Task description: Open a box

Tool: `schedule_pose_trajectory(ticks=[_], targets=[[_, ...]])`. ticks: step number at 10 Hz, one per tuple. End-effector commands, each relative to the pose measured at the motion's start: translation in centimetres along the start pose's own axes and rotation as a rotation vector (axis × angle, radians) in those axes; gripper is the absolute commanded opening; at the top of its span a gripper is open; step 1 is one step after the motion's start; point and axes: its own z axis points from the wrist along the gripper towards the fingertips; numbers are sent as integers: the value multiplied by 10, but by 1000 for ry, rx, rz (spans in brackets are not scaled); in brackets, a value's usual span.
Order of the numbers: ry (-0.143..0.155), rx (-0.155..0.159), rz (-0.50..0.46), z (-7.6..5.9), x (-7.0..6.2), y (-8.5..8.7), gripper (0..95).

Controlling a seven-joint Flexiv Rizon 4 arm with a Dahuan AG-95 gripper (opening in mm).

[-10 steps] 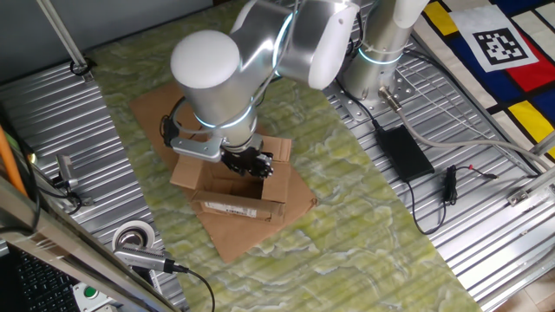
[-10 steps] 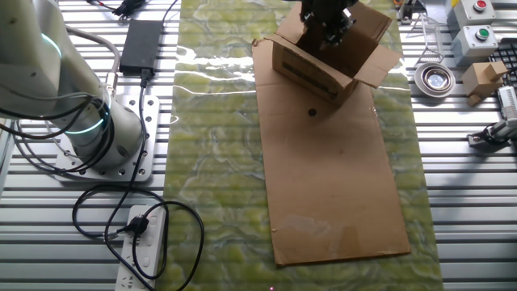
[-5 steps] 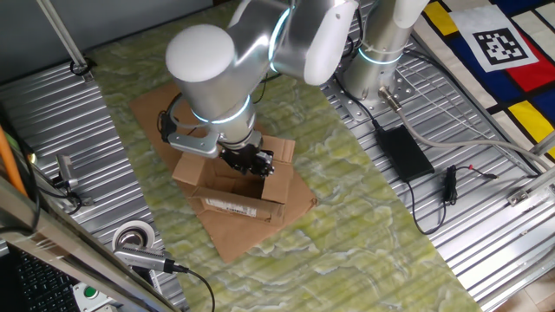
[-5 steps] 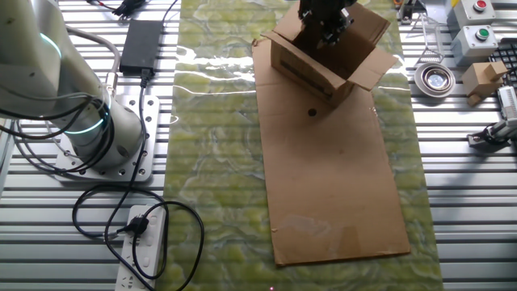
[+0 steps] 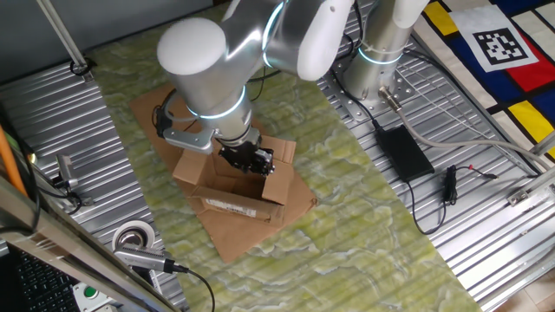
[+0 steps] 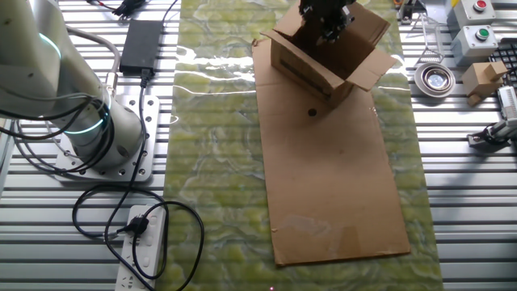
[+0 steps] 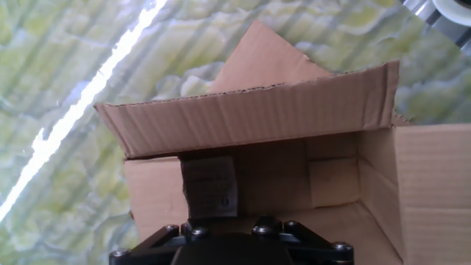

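The box (image 5: 232,192) is a small brown cardboard carton lying on a flat cardboard sheet, with its white label (image 5: 227,208) on the near side. Its top is open, and flaps stand up or fold outward in the other fixed view of the box (image 6: 319,65). My gripper (image 5: 253,162) hovers just above the opening, and from the other side the gripper (image 6: 327,23) is above the box's far edge. The hand view looks into the brown inside of the box (image 7: 294,184) past one raised flap (image 7: 250,118). Only the black hand housing (image 7: 228,246) shows there, and the fingers are hidden.
A large flat cardboard sheet (image 6: 331,186) lies over the green mat. A tape roll (image 6: 436,77), a small carton (image 6: 483,77) and button boxes sit beside the box. A black power adapter (image 6: 141,44), a power strip (image 6: 145,250) and the arm's base (image 6: 89,121) are on the other side.
The arm's elbow has swung a little to the left and the hand has shifted slightly over the box. The box has barely moved.
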Motion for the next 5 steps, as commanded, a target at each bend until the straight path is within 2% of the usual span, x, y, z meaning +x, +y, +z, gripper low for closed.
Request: schedule_pose_trajectory(ticks=[1, 5], targets=[[-11, -28, 26, -4, 1, 4, 380], [-11, -56, 67, -14, -2, 13, 380]])
